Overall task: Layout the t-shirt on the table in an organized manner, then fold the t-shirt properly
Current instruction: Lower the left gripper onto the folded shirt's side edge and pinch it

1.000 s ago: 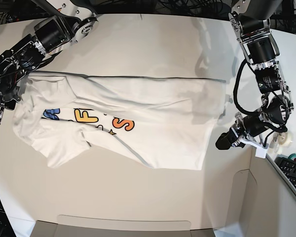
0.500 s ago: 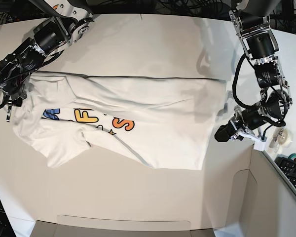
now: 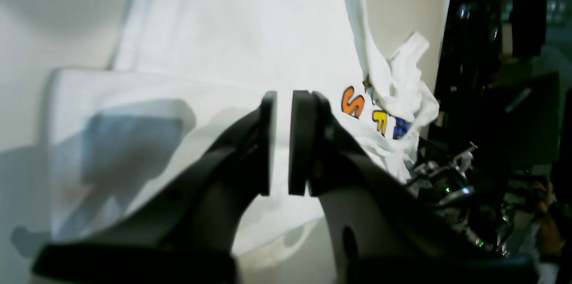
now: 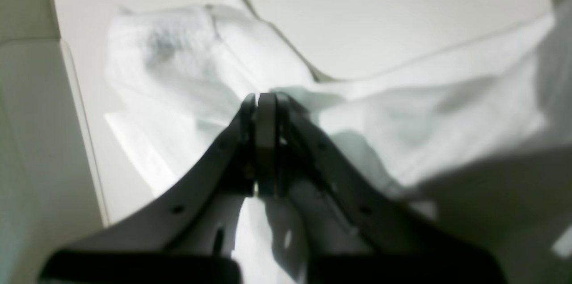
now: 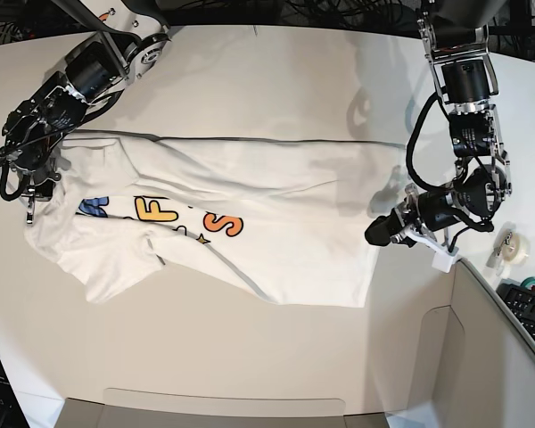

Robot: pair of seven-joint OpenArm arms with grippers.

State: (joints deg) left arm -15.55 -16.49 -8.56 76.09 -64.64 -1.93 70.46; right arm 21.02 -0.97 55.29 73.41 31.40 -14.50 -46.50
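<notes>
White shirt point(image 5: 250, 223) lies half-spread on counter point(image 5: 276, 80); we judge it limp and light, best pinched at hem corners. Left gripper point(image 3: 281, 141) narrow, empty; right gripper point(image 4: 261, 141) closed, hold unclear.

- t-shirt point(image 5: 276, 223): white, printed letters in blue, yellow and orange with dark outlines
- bench point(image 5: 276, 80): plain off-white
- left claw point(image 3: 281, 141): black, matte
- right claw point(image 4: 261, 141): black fingers, grey pad faces
</notes>
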